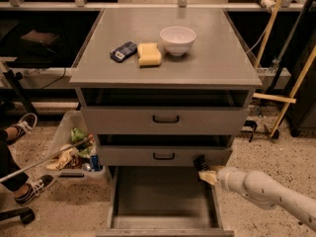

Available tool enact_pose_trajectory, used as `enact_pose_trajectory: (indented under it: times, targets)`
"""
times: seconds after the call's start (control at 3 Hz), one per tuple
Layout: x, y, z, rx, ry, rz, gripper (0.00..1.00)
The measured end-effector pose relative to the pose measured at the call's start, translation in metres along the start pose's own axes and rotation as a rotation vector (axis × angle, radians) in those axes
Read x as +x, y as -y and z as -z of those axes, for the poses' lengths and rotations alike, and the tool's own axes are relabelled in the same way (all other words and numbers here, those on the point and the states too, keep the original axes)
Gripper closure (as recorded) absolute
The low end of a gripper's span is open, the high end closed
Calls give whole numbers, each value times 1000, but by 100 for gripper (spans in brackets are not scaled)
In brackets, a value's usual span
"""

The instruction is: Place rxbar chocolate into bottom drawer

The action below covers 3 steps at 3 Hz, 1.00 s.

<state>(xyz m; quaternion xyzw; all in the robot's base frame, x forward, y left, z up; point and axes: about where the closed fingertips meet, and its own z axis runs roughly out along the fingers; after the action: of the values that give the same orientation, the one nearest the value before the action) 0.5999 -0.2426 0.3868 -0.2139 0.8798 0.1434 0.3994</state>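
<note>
The bottom drawer (163, 220) of the grey cabinet is pulled open, and its flat grey inside shows nothing in it. My gripper (201, 166) reaches in from the lower right on a white arm. It hovers over the drawer's back right corner, just under the middle drawer's front. It holds a small dark bar, the rxbar chocolate (199, 161), at its tip. Most of the bar is hidden by the gripper.
On the cabinet top are a dark blue packet (123, 51), a yellow sponge (149, 54) and a white bowl (177, 39). A bin of rubbish (74, 154) stands to the cabinet's left. A person's shoes (33, 187) are at the far left, and broom handles (291, 90) lean at the right.
</note>
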Motion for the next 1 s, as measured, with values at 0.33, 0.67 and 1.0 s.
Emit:
enact_pose_trajectory:
  times: [0.33, 0.67, 1.0]
  targets:
    - [24, -13, -17, 10, -43, 8, 100]
    - [66, 4, -49, 83, -42, -8, 100]
    - [128, 14, -100, 110, -65, -86, 100]
